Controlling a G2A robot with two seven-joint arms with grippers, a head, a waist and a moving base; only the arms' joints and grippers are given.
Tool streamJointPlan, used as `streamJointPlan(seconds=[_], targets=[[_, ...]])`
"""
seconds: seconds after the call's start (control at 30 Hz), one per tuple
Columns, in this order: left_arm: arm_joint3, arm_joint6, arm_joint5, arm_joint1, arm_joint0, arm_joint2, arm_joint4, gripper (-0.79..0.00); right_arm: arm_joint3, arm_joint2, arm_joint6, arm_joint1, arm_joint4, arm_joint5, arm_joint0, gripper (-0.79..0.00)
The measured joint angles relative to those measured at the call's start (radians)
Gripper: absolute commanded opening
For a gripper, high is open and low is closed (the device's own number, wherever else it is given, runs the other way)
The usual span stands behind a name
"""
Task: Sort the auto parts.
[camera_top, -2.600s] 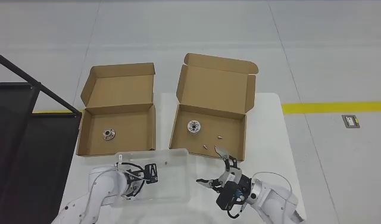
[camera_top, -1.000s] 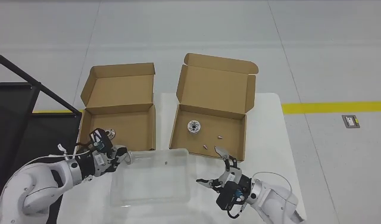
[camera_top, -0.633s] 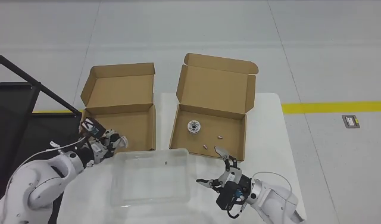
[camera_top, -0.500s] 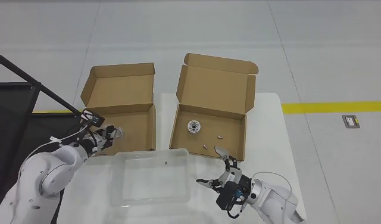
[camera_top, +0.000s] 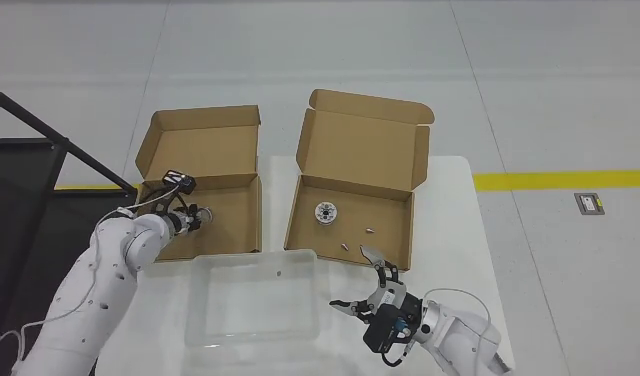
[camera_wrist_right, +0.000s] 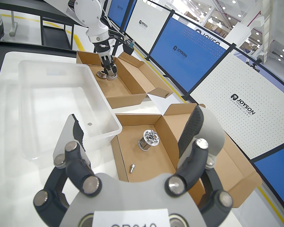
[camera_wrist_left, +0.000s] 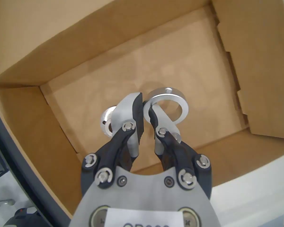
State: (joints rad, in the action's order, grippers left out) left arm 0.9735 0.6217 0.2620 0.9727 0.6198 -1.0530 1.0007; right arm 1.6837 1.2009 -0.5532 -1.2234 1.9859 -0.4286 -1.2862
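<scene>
My left gripper [camera_wrist_left: 145, 108] hangs above the left cardboard box [camera_top: 228, 231], shut on the rim of a silver metal ring [camera_wrist_left: 166, 105]. A flanged metal hub [camera_wrist_left: 105, 122] lies on the box floor below the fingers. In the top view the left gripper [camera_top: 195, 218] is over the box's left half. The right box [camera_top: 385, 226] holds a round machined part [camera_top: 325, 212] and two small bolts [camera_top: 345, 244]. My right gripper [camera_wrist_right: 136, 116] stands open and holds nothing, near the table's front by the right box's corner.
A clear plastic bin [camera_top: 250, 311] sits at the front centre of the white table [camera_top: 450, 236], with one tiny part [camera_top: 277, 272] inside near its far wall. Both box lids stand open at the back. A black frame [camera_top: 40, 176] stands to the left.
The left arm has swung from the plastic bin back and left to the left box, carrying the ring. The right arm has stayed still.
</scene>
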Motion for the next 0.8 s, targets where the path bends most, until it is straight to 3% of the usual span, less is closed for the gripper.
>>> streamJointPlan(seconds=[0.1, 0.3, 0.43, 0.63, 0.8], targets=[[-0.058, -0.009, 0.007, 0.017, -0.032, 0.033, 0.002, -0.782, 0.0, 0.0, 0.0, 0.0, 0.0, 0.0, 0.0, 0.0], [-0.139, -0.008, 0.032, 0.043, -0.076, 0.07, 0.003, -0.563, 0.0, 0.0, 0.0, 0.0, 0.0, 0.0, 0.0, 0.0], [-0.164, -0.025, 0.042, 0.053, -0.089, 0.077, 0.005, -0.471, 0.0, 0.0, 0.0, 0.0, 0.0, 0.0, 0.0, 0.0], [-0.16, -0.053, 0.08, 0.051, -0.086, 0.052, -0.01, -0.44, 0.0, 0.0, 0.0, 0.0, 0.0, 0.0, 0.0, 0.0], [-0.092, -0.068, 0.144, 0.03, -0.052, -0.006, -0.037, -0.44, 0.0, 0.0, 0.0, 0.0, 0.0, 0.0, 0.0, 0.0]])
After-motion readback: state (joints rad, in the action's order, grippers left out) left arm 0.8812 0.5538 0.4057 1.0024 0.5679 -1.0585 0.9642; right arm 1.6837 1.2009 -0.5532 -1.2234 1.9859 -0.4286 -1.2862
